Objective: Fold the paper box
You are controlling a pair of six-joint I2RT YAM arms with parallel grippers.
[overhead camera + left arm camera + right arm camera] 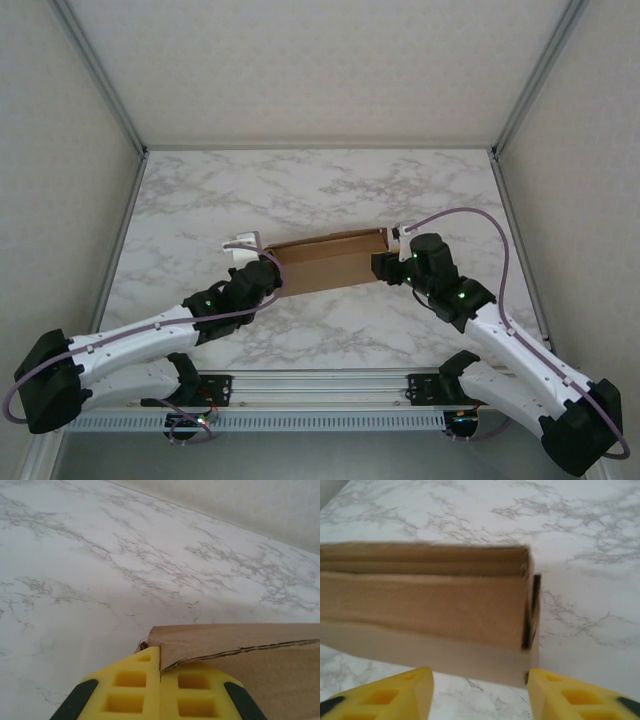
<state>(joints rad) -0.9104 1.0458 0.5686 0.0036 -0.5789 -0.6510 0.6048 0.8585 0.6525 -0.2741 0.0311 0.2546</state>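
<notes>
The left end effector (262,268) sits at the 9 o'clock end of the box (330,260), as we see from the top camera. In its wrist view, the left end effector (160,656) has its yellow fingers (131,687) pressed together. They are clenched on a thin cardboard flap at the box (250,650) corner, whose torn-looking edge runs off toward 3 o'clock.

The box is plain brown cardboard, long and shallow. It lies near the middle of the marble bench (300,190), with its long axis tilted roughly from 8 o'clock to 2 o'clock. Its 9 o'clock end is a little nearer the arm bases.

The right end effector (388,262) is at the 3 o'clock end of the box. In its own wrist view we see the right end effector (480,676) released, with its two fingers (572,695) wide apart at 7 and 5 o'clock. The box (430,600) end lies just ahead of the gap between them, and neither finger touches it. That end shows a dark slit along its corner, and the long walls stand upright.
</notes>
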